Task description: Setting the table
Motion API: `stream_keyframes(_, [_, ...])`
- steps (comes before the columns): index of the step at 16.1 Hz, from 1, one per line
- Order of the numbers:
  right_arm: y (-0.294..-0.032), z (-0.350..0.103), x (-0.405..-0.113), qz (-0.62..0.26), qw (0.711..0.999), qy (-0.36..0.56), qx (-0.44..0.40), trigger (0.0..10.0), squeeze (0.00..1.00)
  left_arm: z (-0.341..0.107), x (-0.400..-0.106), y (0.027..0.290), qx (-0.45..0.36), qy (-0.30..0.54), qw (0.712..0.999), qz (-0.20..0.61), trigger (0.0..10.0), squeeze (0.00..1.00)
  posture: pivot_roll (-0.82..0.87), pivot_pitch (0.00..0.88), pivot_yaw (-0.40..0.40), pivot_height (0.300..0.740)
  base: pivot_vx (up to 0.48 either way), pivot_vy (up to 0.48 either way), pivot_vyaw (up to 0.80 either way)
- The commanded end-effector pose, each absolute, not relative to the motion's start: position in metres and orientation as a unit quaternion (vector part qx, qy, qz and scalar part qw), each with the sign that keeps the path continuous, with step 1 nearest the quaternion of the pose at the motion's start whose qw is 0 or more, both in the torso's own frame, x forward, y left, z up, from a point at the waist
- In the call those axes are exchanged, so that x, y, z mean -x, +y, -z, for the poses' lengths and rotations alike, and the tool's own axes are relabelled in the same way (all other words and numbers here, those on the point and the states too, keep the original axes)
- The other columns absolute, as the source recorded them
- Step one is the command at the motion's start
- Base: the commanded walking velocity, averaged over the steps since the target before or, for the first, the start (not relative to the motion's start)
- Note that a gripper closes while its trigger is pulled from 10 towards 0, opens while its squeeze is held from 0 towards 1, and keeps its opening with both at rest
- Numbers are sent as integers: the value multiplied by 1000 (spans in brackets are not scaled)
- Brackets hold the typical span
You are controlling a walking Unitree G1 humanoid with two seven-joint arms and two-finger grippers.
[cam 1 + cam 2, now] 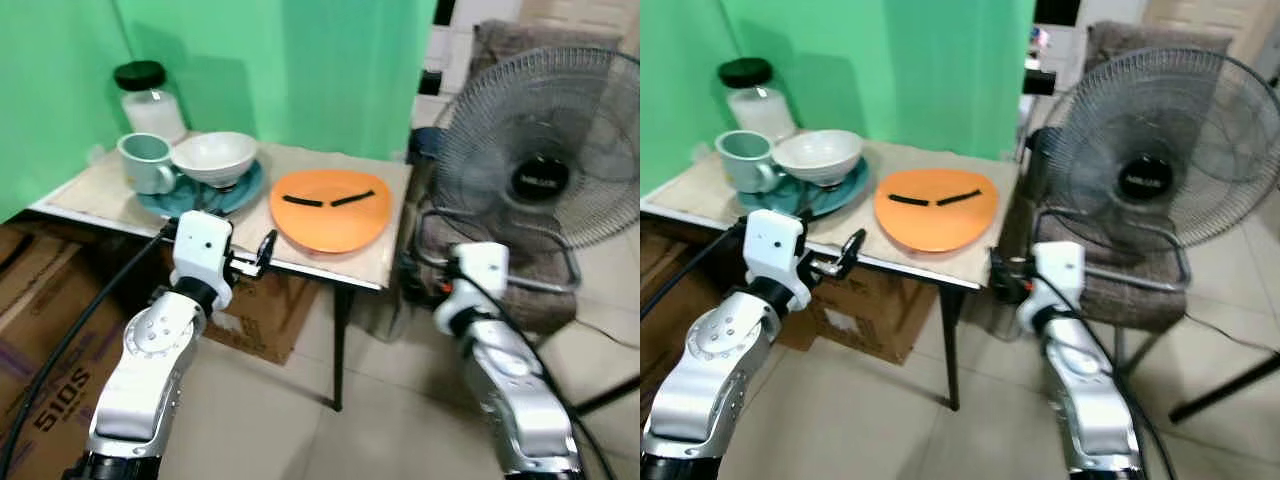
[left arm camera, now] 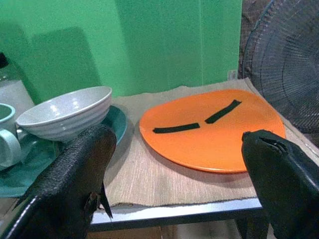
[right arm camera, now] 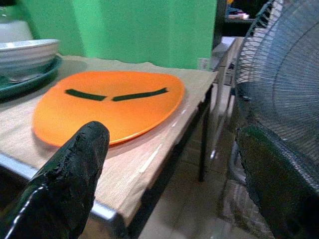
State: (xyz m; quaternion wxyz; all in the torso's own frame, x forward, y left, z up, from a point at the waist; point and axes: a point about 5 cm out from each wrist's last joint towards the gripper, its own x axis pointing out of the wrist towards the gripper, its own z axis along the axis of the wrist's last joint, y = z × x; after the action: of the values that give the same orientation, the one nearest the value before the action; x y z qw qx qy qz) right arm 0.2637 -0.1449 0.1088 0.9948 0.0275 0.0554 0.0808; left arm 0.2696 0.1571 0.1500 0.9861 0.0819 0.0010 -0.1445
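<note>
The orange plate (image 1: 330, 208) lies flat on the counter (image 1: 380, 265), on its right half near the front edge, with two dark strips across its face. Its longer span runs across the counter, side to side.

To its left a white bowl (image 1: 214, 157) sits on a teal plate (image 1: 240, 192), a pale green mug (image 1: 146, 162) touches that plate's left side, and a lidded jar (image 1: 148, 100) stands behind by the green backdrop.

The left end effector (image 1: 252, 255) hovers just off the front edge of the counter, in front of the teal plate, fingers spread wide and holding nothing. From it the orange plate lies ahead and slightly right, near.

The right end effector (image 1: 1000, 275) hangs lower, past the counter's right front corner and beside the fan (image 1: 545, 170). Its wrist view shows its fingers wide apart and empty. From it the plate lies ahead, down and to the left.

I judge the left one nearer to both stacks. The right would have to move over the counter edge first.
</note>
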Motion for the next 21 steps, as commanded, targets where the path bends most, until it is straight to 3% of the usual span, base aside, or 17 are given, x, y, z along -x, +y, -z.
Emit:
stream_keyframes(1, [-139, -116, -264, -90, 995, 37, -32, 10000, 0, -152, -272, 159, -85, -2, 986, 142, 10000, 525, 62, 0, 36, 740, 304, 0, 0])
stream_keyframes(21, [-141, -115, -271, -102, 994, 46, -10, 10000, 0, -154, -271, 159, -88, -5, 984, 155, 10000, 506, 87, 0, 6, 740, 295, 0, 80])
